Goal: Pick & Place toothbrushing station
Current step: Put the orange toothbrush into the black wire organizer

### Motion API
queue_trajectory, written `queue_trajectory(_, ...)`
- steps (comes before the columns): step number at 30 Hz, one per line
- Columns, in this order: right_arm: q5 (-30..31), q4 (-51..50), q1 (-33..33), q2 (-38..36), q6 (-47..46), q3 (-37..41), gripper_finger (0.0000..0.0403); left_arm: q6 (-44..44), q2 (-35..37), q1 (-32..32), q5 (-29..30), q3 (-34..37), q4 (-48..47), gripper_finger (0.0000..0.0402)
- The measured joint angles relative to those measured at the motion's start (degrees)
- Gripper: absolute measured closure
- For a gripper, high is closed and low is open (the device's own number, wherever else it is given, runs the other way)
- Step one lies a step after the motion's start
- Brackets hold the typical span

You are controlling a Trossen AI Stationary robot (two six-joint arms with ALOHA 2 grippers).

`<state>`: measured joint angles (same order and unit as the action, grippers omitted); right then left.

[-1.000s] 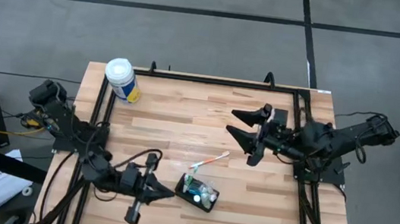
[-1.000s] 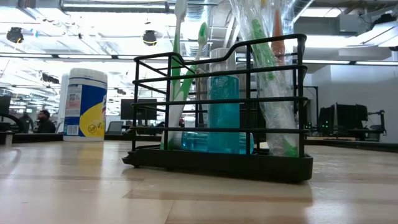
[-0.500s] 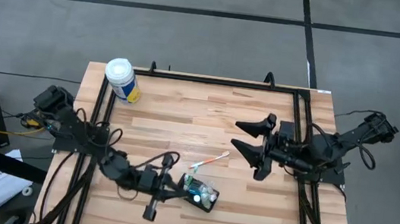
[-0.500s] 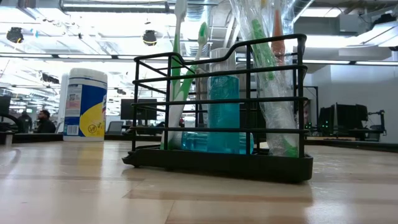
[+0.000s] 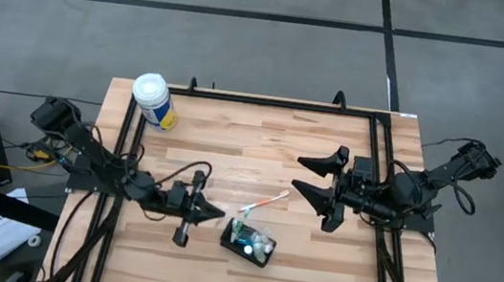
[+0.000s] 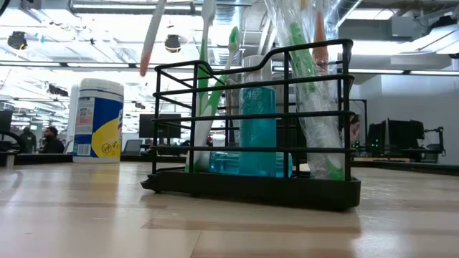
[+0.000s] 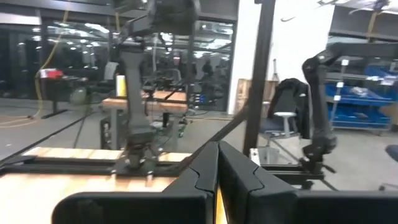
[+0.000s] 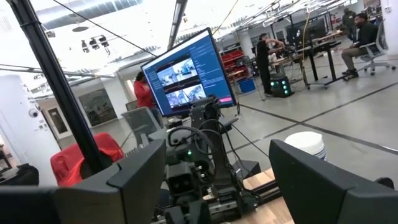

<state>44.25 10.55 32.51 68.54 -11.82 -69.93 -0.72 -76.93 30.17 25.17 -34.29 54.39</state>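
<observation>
The canister [image 5: 153, 100] stands at the far left corner, the left gripper [image 5: 208, 212] is closed on a toothbrush just beside the untouched toothbrush holder [image 5: 250, 244] near the front edge, and the right gripper [image 5: 312, 178], wide open and empty, hovers over open table [image 5: 232, 148].

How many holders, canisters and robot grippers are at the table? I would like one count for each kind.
toothbrushing station: 1
canister: 1
grippers: 2 (left gripper, right gripper)
Total: 4
</observation>
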Motion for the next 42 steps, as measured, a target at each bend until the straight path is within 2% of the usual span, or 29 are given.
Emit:
queue_trajectory(10, -0.05, 0.22, -0.53, 0.08, 1.29, 0.00, 0.0127, 0.01, 0.81, -0.15, -2.13, 0.90, 5.33, 0.0401)
queue_trajectory(24, -0.46, 0.19, -0.50, 0.08, 1.29, 0.00, 0.0127, -1.56, -6.02, -0.35, -2.70, 0.80, 14.63, 0.0401)
queue_trajectory(29, -0.70, -0.03, -0.77, 0.11, 1.29, 0.00, 0.0127, -1.70, -8.56, 0.02, -3.18, -1.61, 15.22, 0.0401)
queue_trajectory(42, -0.90, -1.59, -0.66, 0.13, 1.29, 0.00, 0.0127, -3.00, -13.79, -0.15, -3.63, -1.96, 15.40, 0.0401)
